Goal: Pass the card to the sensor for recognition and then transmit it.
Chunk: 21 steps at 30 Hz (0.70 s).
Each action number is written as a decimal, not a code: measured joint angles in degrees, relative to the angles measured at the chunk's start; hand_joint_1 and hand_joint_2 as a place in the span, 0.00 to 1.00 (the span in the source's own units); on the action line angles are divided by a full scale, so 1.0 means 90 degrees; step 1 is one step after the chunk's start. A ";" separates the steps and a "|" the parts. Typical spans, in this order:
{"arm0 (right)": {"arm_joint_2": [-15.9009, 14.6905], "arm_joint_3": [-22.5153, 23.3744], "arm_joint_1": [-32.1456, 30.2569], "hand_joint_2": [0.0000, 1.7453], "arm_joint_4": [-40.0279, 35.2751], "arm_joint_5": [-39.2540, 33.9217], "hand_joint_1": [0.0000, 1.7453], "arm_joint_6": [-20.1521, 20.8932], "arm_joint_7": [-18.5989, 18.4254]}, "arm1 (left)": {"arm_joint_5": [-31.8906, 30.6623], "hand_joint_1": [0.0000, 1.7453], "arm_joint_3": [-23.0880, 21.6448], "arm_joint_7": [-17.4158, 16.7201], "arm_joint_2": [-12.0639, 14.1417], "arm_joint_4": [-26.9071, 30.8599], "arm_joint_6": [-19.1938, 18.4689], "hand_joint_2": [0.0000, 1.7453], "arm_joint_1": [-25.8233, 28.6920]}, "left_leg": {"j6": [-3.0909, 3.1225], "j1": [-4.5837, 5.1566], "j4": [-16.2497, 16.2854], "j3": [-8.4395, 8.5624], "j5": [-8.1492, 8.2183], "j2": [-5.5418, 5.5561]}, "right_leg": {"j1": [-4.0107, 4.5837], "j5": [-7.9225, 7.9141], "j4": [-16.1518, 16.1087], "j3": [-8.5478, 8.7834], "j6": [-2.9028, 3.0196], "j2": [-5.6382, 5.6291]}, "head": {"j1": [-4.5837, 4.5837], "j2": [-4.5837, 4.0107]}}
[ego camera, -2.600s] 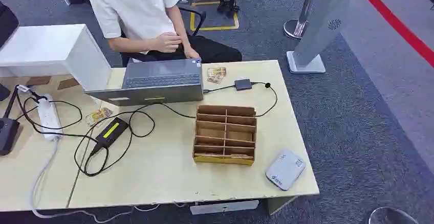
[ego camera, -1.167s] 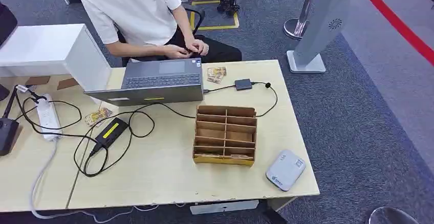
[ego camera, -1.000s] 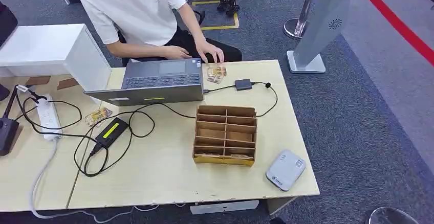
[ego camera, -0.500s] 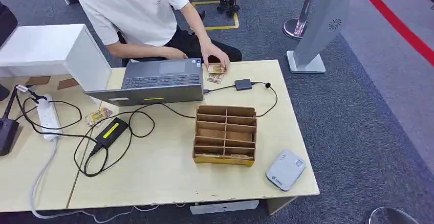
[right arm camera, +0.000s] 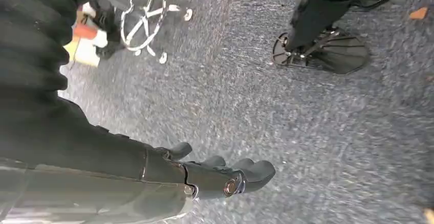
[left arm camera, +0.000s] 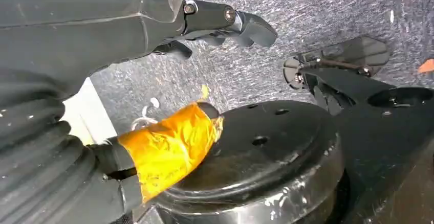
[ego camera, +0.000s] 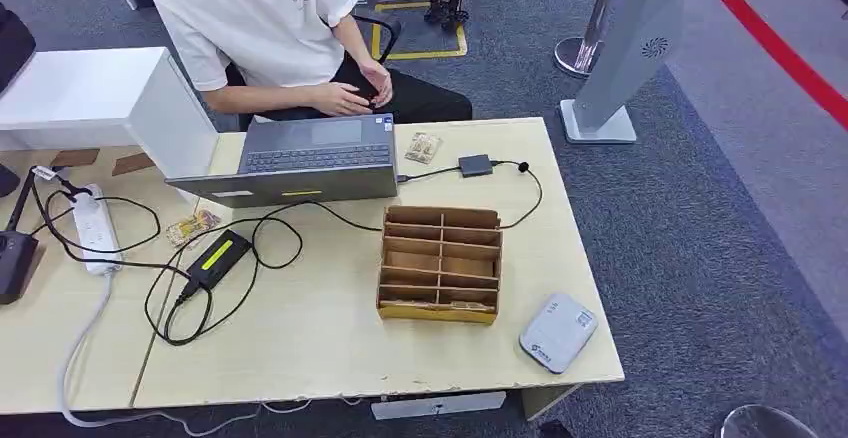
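Head view: cards on the desk, both hands empty

Looks down on a pale wooden desk (ego camera: 320,338). Finds a small stack of cards (ego camera: 422,146) lying flat near the far edge, just right of the open laptop (ego camera: 305,158) and near the dark adapter (ego camera: 475,165) on its cable. Finds a second loose pile of cards (ego camera: 192,226) on the left, between the laptop and the black power brick (ego camera: 218,259). Shows a cardboard divider box (ego camera: 440,263) at mid-desk, with what look like cards in its nearest compartments, too small to tell surely. Places the white sensor (ego camera: 558,332) at the near right corner, well apart from both piles. Shows a white power strip (ego camera: 92,226) at the far left. Catches a person in a white shirt (ego camera: 255,18) seated behind the laptop, hands together above the lap, off the desk.

Left wrist view: puts the left hand (left arm camera: 169,14) over grey carpet, fingers (left arm camera: 251,27) loosely extended, grasping nothing.

Right wrist view: puts the right hand (right arm camera: 169,175) likewise over carpet, fingers (right arm camera: 253,173) relaxed and empty.
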<state>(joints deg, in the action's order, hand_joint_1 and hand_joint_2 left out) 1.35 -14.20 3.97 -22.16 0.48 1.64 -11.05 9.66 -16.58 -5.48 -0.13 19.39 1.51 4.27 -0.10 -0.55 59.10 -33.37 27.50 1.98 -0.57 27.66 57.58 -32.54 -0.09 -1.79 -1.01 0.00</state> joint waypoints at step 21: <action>0.0049 -0.0392 0.0025 1.00 0.0007 -0.0010 0.00 0.0187 -0.0849 | 0.0827 0.00 -0.0497 -0.0433 0.0046 -0.0296 0.0097 1.00 -0.0114 | 0.0006 0.0000 0.0002 0.0002 0.0009 0.0001 | 0.0000 0.0007 -0.0001 -0.0001 -0.0004 -0.0004 | 0.0000 0.0000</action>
<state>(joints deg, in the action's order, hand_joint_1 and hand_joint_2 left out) 1.79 -17.73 4.20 -22.10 0.39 3.32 -18.70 17.10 -21.05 -9.38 0.28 16.72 2.38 3.25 -0.05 -0.55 59.11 -33.35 27.58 1.98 -0.58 27.72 57.57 -32.56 -0.12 -1.83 -1.01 0.00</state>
